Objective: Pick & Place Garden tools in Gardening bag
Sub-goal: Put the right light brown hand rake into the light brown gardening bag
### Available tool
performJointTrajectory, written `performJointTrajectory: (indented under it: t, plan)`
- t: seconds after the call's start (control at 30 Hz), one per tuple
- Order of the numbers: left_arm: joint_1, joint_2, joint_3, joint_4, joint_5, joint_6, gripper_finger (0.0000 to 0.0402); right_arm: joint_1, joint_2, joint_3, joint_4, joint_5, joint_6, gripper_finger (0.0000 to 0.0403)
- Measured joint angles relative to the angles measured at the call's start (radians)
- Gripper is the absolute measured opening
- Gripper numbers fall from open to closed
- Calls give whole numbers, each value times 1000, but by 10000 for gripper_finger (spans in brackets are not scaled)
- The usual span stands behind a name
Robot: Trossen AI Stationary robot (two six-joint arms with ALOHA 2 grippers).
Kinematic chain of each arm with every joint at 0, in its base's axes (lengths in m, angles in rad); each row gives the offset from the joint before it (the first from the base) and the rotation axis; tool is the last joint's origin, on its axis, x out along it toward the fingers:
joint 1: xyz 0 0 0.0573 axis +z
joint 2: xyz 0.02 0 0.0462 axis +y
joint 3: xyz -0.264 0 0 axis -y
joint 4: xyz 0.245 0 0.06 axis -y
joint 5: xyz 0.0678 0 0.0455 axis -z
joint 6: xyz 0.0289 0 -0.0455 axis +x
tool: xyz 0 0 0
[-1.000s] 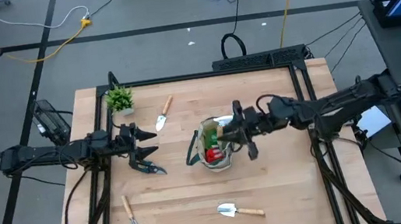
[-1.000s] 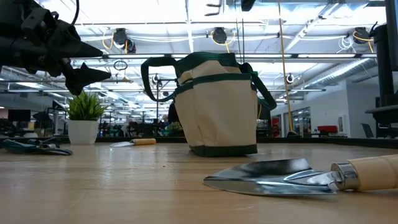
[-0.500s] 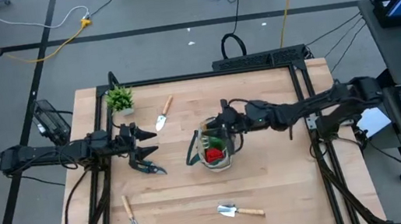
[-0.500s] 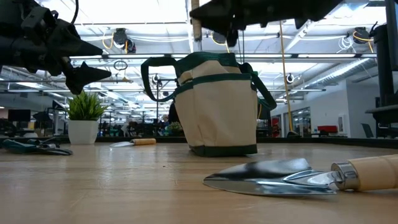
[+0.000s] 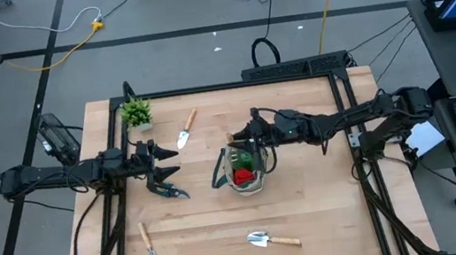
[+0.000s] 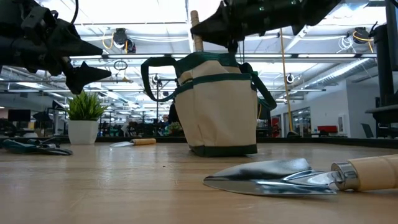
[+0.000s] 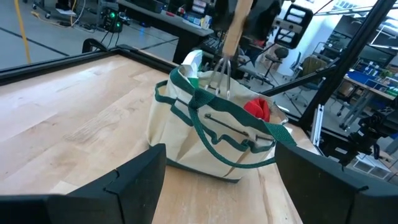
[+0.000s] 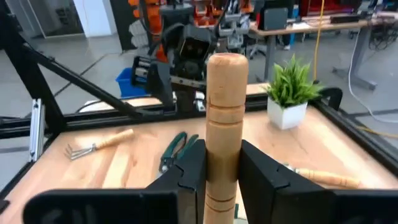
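Right gripper (image 8: 222, 171) fingers (image 8: 186, 171) clamped on wooden handle (image 8: 224, 124) of a fork tool, held upright with its tines down in the gardening bag (image 5: 244, 165) mid-desk (image 5: 328, 203), red glove (image 7: 258, 109) inside. Left gripper (image 5: 166, 161) fingers spread, hovering over pruning shears (image 5: 165, 190). Trowels (image 5: 272, 239) (image 5: 185, 129) and rake (image 5: 148, 244) lie on the desk, potted plant (image 5: 136, 114) at the corner.

Bag (image 5: 245, 168) mouth crowded — fork (image 7: 219, 76), glove (image 7: 258, 109) inside.

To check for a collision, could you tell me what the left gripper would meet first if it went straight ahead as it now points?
Probably the gardening bag, which sits centred ahead of the open left gripper with bare table between; depth is uncertain.
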Motion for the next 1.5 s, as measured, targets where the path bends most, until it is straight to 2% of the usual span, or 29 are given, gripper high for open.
performJointTrajectory:
  t: [0.13, 0.4, 0.7, 0.93, 1.17, 1.5]
  plan:
    - [0, 0, 0, 0, 0, -5, 308, 0, 5, -2, -67, 0, 12, 59]
    - [0, 0, 0, 0, 0, 0, 308, 2, 30, -2, -70, 3, 22, 59]
    - [0, 0, 0, 0, 1, 130, 308, 2, 38, -2, -63, 3, 22, 59]
    - [0, 0, 0, -1, 0, 152, 308, 2, 38, -2, -63, 3, 44, 59]
    - [0, 0, 0, -1, 0, 153, 308, 4, 63, -2, -32, 35, 71, 59]
    - [0, 0, 0, -2, 1, 153, 308, 16, 175, -2, 79, 32, 144, 59]
